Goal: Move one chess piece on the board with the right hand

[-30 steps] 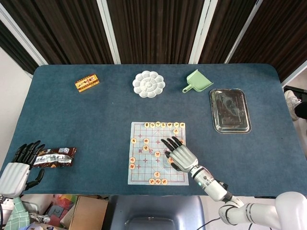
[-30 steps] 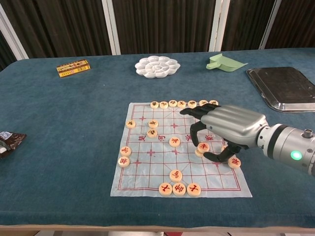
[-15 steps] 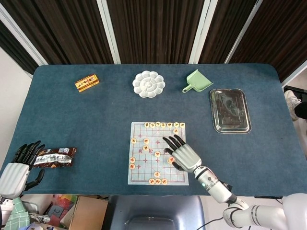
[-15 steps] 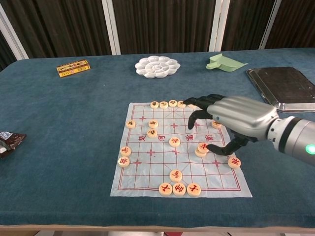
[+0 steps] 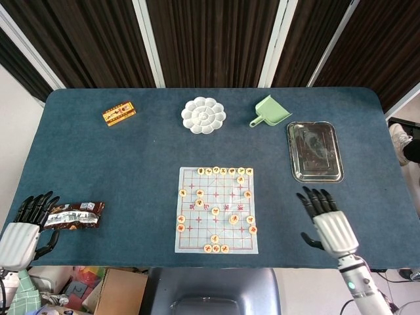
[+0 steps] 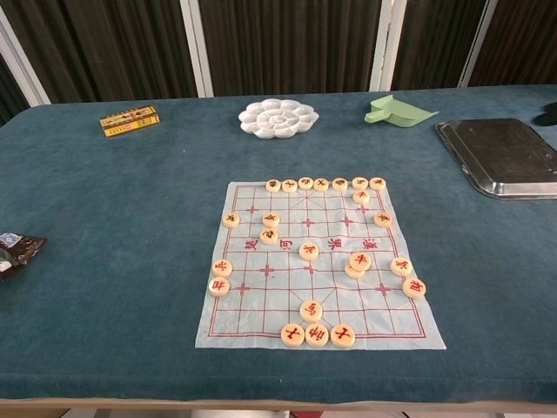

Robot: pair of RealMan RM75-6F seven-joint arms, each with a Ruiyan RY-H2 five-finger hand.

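Note:
The paper chess board [image 5: 190, 240] [image 6: 261, 324] lies at the table's front centre, with several round wooden pieces on it. Near its right side one piece [image 6: 359, 259] [image 5: 233, 218] leans on a neighbouring piece. My right hand [image 5: 326, 222] hovers over the blue cloth to the right of the board, fingers spread, holding nothing. The chest view shows only a dark tip at its right edge. My left hand [image 5: 26, 226] hovers at the front left corner with fingers apart, beside a snack wrapper [image 5: 75, 214].
A white flower-shaped palette [image 5: 204, 115] [image 6: 278, 117], a green dustpan [image 5: 270, 110] [image 6: 396, 110] and a yellow box [image 5: 119, 113] [image 6: 129, 120] lie along the far side. A metal tray [image 5: 314, 151] [image 6: 500, 152] sits right of the board.
My right hand has lifted off the board's right side and drawn back to the right, off the board. The pieces it covered now show. The left hand is unmoved.

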